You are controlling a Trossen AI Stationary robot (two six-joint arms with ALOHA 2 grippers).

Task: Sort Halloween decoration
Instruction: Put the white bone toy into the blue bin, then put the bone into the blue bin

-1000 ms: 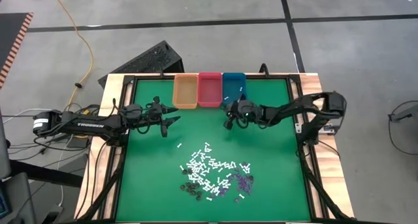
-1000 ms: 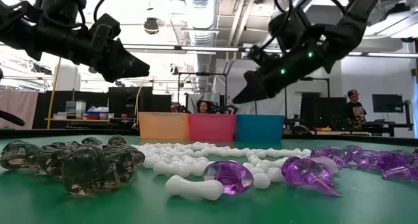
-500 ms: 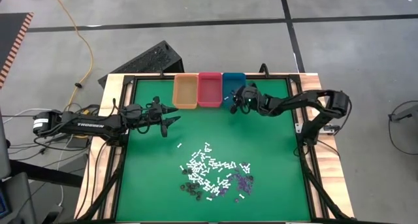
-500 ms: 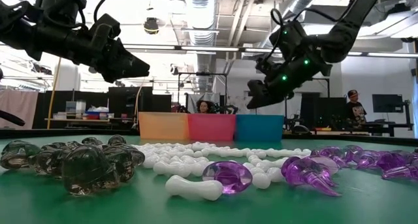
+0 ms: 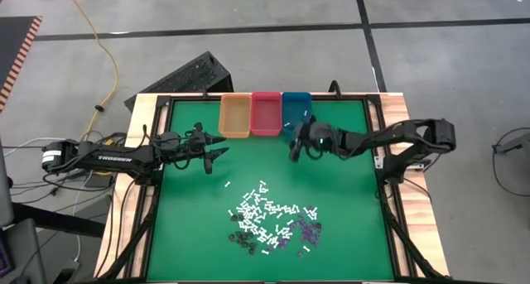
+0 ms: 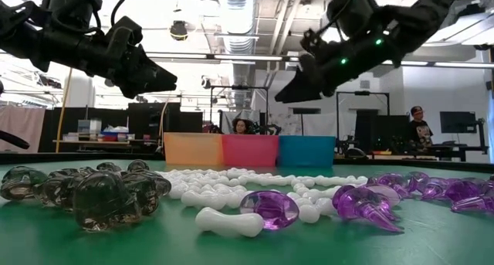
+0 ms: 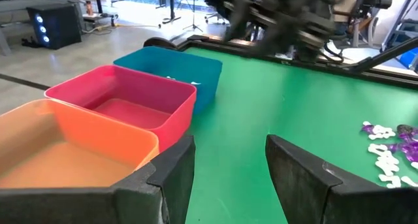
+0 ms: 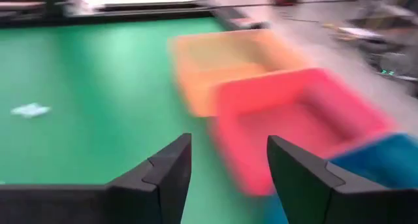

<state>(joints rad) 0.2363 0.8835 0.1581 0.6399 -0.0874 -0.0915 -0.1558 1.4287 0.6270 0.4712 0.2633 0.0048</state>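
The flat green table mat is seen as matt and smooth. The table's border is formed by pale bare wood planks. The orange rectangular plastic bin, pink rectangular plastic bin and teal rectangular plastic bin are smooth with a soft sheen. The small white bone-shaped plastic sticks appear opaque and smooth (slightly satin). The purple plastic bits and dark smoky plastic bits are translucent and glossy. The black gripper fingers are finished matt.
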